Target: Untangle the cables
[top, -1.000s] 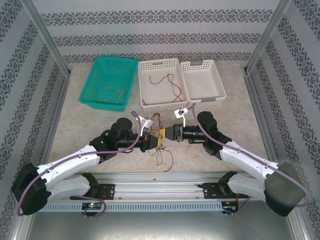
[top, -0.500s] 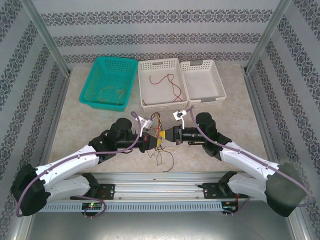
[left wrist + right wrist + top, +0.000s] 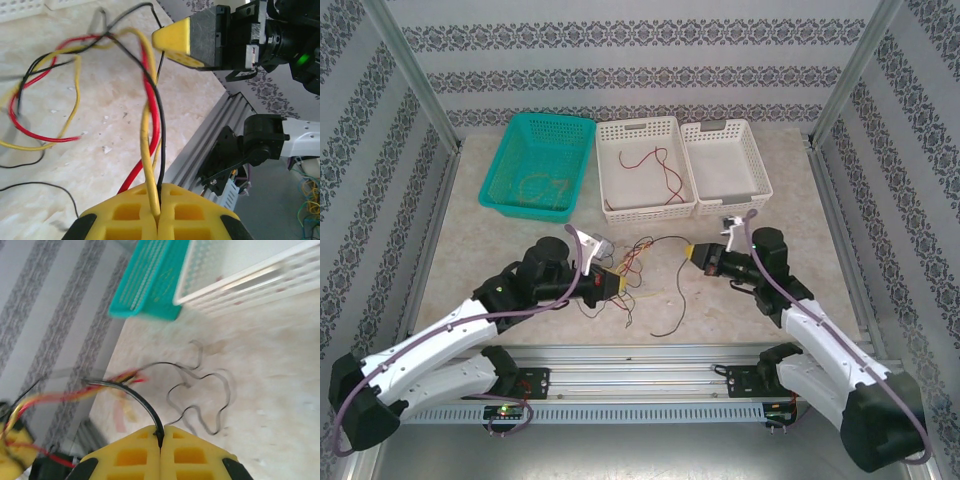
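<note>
A tangle of thin red, yellow and black cables (image 3: pixel 632 266) hangs above the table between my two grippers. My left gripper (image 3: pixel 618 283) is shut on a yellow cable (image 3: pixel 146 150) and a black cable (image 3: pixel 160 130) that rise from its closed jaws (image 3: pixel 159 189). My right gripper (image 3: pixel 697 253) is shut on one black cable (image 3: pixel 135 397), which arcs out of its closed jaws (image 3: pixel 160 431) toward the bundle. That black cable (image 3: pixel 665 238) spans the gap between the grippers. In the left wrist view, the right gripper (image 3: pixel 172 40) hangs above the strands.
Three baskets stand at the back: a teal basket (image 3: pixel 552 119) with a pale wire inside, a white basket (image 3: pixel 638 124) holding a red wire (image 3: pixel 662 168), and another white basket (image 3: pixel 720 125). A loose black loop (image 3: pixel 672 318) trails toward the metal rail (image 3: pixel 640 365) at the near edge.
The grippers, nearly touching before, have drawn apart: the right arm swung right, the left arm moved back left. The black cable is now stretched out between them.
</note>
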Controlling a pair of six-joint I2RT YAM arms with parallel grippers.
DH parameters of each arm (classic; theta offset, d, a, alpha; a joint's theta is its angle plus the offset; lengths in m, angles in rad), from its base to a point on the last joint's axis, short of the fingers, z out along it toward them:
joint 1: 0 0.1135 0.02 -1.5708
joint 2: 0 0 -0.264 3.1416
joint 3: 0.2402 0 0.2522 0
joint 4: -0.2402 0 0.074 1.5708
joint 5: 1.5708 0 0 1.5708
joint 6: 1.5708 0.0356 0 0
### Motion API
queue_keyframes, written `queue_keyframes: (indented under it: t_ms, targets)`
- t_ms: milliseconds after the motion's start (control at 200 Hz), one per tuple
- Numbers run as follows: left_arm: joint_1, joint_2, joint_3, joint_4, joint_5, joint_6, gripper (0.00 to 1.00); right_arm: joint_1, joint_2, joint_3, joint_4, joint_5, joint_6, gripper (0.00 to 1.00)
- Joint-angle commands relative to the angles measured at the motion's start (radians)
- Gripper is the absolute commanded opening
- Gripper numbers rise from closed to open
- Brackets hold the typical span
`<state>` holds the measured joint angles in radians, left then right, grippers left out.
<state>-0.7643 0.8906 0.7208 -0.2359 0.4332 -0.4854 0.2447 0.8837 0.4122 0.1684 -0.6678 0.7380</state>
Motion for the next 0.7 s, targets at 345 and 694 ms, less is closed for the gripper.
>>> queue_keyframes:
  t_ms: [345, 694]
  targets:
    - [0.06, -0.063, 0.32, -0.538, -0.285, 0.184, 0.0, -0.404, -0.242, -0.084, -0.246, 0.071, 0.079, 0.0]
    - [0.193, -0.101, 0.291, -0.581, -0.45, 0.226, 0.0, -0.643, -0.345, -0.021, -0.421, 0.034, 0.111, 0.0]
